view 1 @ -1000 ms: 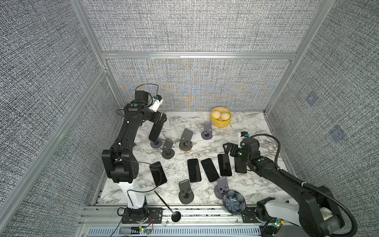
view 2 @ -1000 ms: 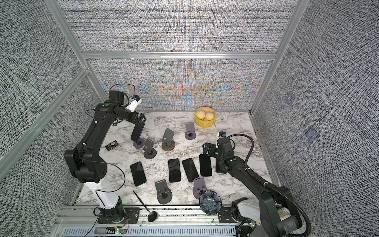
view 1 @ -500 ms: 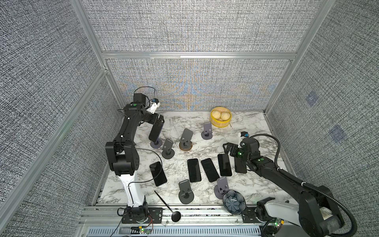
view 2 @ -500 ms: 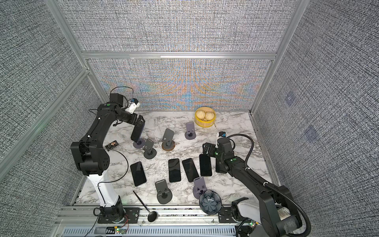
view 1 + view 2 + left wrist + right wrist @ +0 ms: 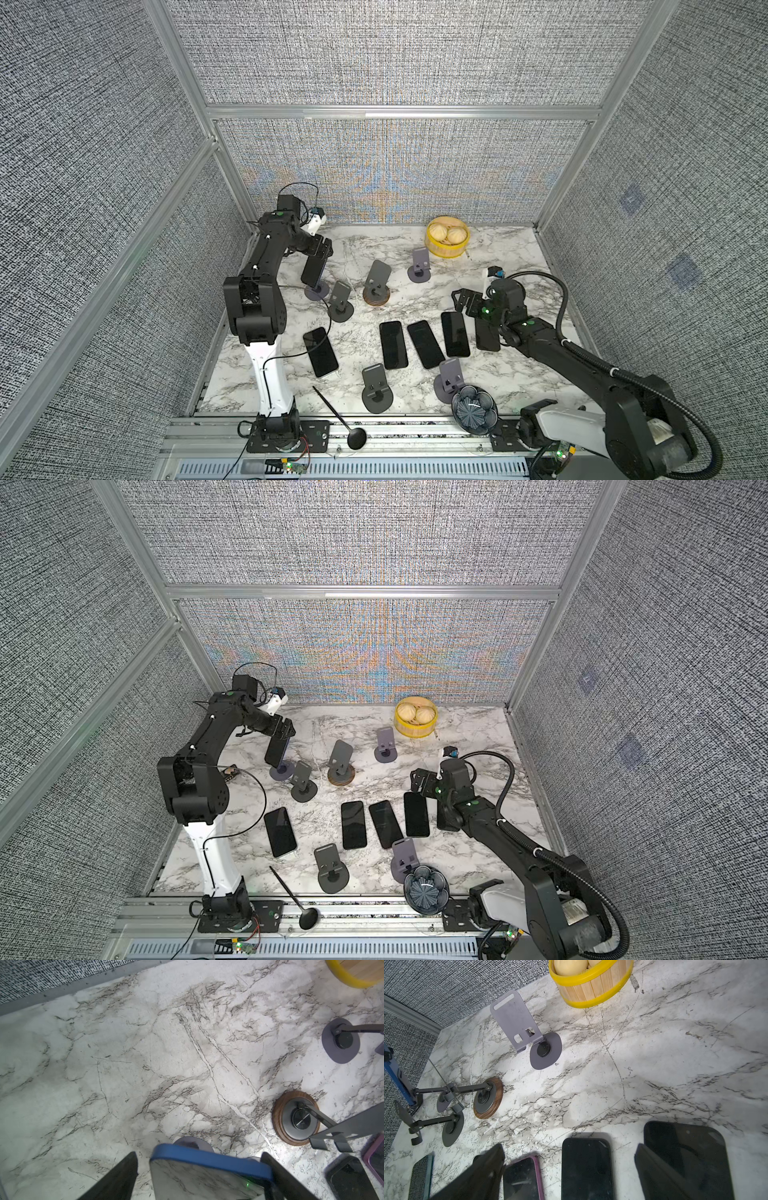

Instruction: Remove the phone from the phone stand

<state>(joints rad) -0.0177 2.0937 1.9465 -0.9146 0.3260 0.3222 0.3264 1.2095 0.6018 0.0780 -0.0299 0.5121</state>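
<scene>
Both top views: left gripper [image 5: 318, 258] at the upper end of the blue-cased phone [image 5: 312, 271], which leans on its phone stand [image 5: 316, 290] at the back left of the marble table [image 5: 498, 249]; right gripper [image 5: 462, 300] above the flat phones [image 5: 455, 334]
Left wrist: fingers [image 5: 118, 1178] straddle the phone, gap on one side, not clamped
Right wrist: fingers [image 5: 481, 1169] spread wide, holding nothing

Phone stand [image 5: 193, 1142] mostly behind the blue-cased phone [image 5: 207, 1178], itself cropped at the edge.
</scene>
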